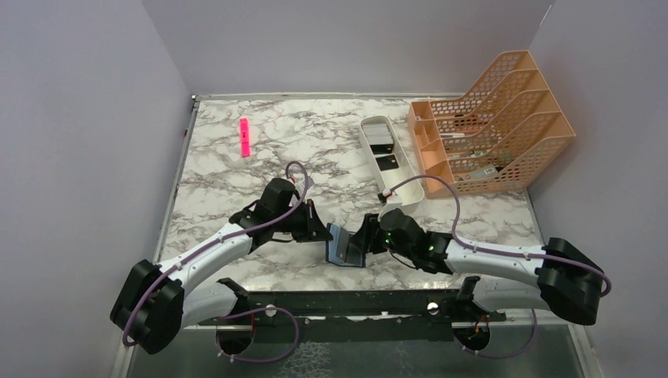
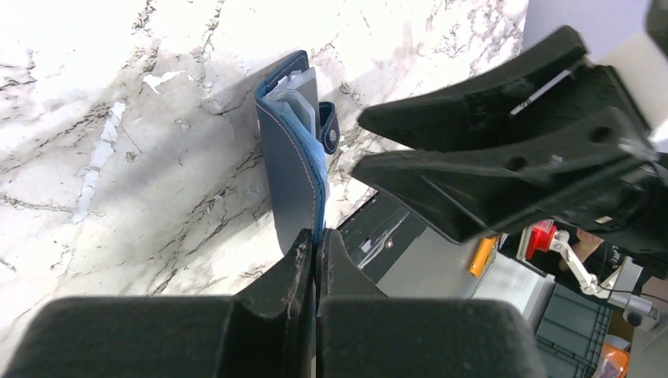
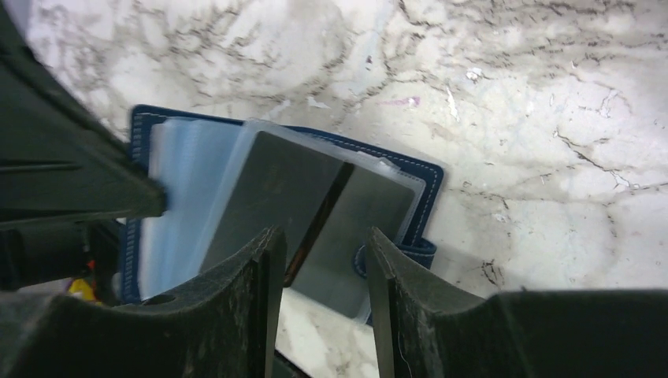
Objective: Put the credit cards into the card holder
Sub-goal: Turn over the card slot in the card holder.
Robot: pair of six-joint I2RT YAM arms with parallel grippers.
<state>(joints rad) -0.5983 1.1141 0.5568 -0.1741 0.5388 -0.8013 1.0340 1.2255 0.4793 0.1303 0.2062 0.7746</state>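
Observation:
The navy card holder [image 1: 344,246] stands open near the table's front edge, between both grippers. My left gripper [image 2: 317,242] is shut on the edge of its cover [image 2: 293,165]. In the right wrist view its clear sleeves hold a grey card [image 3: 272,193] and a second one [image 3: 370,209]. My right gripper [image 3: 319,252] is open just above these cards, which show between its fingers, and I cannot tell if it touches them. Its fingers [image 2: 480,110] show in the left wrist view. Two more dark cards [image 1: 389,163] lie in the white tray [image 1: 410,167].
An orange mesh file rack [image 1: 504,118] stands at the back right beside the tray. A pink highlighter [image 1: 245,136] lies at the back left. The table's front edge and a black rail [image 1: 354,303] run just in front of the card holder.

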